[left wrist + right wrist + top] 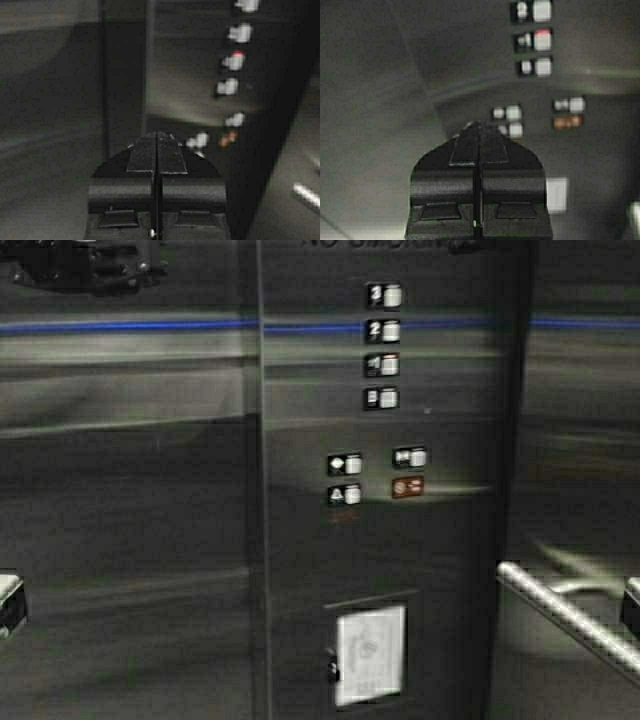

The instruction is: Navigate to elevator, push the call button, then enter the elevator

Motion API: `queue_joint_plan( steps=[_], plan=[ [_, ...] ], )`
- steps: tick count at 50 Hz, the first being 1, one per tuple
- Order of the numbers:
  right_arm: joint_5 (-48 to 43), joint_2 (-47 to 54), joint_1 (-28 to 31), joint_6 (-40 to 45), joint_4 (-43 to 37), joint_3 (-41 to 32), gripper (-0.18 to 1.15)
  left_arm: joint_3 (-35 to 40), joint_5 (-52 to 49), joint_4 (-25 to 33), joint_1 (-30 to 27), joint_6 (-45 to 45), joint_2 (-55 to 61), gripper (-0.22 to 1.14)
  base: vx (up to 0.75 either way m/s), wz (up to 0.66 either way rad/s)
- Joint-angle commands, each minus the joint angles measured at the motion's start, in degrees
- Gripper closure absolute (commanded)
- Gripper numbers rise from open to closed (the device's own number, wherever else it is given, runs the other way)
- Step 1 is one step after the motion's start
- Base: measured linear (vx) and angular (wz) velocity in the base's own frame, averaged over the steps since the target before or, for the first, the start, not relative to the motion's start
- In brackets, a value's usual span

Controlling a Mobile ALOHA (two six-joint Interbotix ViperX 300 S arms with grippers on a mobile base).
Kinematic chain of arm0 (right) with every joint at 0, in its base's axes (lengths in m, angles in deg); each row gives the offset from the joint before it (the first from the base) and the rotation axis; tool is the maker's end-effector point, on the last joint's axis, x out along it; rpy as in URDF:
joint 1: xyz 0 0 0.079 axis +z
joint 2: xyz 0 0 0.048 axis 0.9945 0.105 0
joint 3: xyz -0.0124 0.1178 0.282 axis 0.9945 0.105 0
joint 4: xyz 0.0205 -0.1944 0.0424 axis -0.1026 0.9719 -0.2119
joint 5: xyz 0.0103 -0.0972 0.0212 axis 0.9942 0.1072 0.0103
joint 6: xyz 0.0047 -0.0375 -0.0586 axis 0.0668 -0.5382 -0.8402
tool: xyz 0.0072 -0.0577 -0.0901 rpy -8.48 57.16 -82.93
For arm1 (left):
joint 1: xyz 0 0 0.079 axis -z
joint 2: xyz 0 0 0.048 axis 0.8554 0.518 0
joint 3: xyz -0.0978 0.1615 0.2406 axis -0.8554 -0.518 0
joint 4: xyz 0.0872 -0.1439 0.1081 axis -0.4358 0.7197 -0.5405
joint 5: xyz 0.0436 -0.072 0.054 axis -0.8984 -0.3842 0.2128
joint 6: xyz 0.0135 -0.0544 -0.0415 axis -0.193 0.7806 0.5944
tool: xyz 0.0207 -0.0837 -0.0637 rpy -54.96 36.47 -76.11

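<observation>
Inside the elevator (pixel 130 540), the high view shows a handrail (pixel 565 615) on the steel wall. Only the wrist views show the left gripper (pixel 157 142) and right gripper (pixel 479 131), each pressed closed, empty, pointing toward the button panel (pixel 385 440) ahead, apart from it.

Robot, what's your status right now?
Both end effectors shut, left, right. Inside elevator, facing floor-button panel. Handrail at right; nothing blocking.

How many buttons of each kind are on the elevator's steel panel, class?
Floor buttons, stacked in one column: 4
Pale control buttons below them: 3
Reddish-brown button: 1
Total: 8
</observation>
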Motion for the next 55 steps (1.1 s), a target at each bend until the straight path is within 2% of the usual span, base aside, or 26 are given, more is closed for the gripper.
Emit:
queue_joint_plan(
  steps=[1, 8, 22, 33, 55],
  plan=[
    [0.26, -0.62, -0.18, -0.53, 0.18, 2.11, 0.91, 0.09, 0.26, 0.00, 0.09, -0.09, -0.35, 0.89, -0.16, -0.09],
    [0.09, 0.26, -0.18, -1.23, 0.79, 2.20, 0.91, 0.09, 0.26, 0.00, 0.09, -0.09, -0.18, 0.89, -0.17, -0.12],
    [-3.78, 5.45, -0.18, -1.41, 1.41, -5.63, 0.91, 0.18, 0.18, 0.09, 0.09, -0.35, 1.76, 0.89, -0.24, -0.13],
    [-5.27, 6.42, -0.09, -1.58, 1.67, -4.22, 0.91, 0.44, 0.18, 0.18, 0.09, 0.00, 0.62, 0.89, -0.26, 0.11],
    [-5.45, 1.67, -0.18, -3.60, 2.11, -2.90, 0.91, 0.62, 0.18, 0.18, 0.09, -0.35, 2.11, 0.89, -0.24, 0.26]
  ],
)
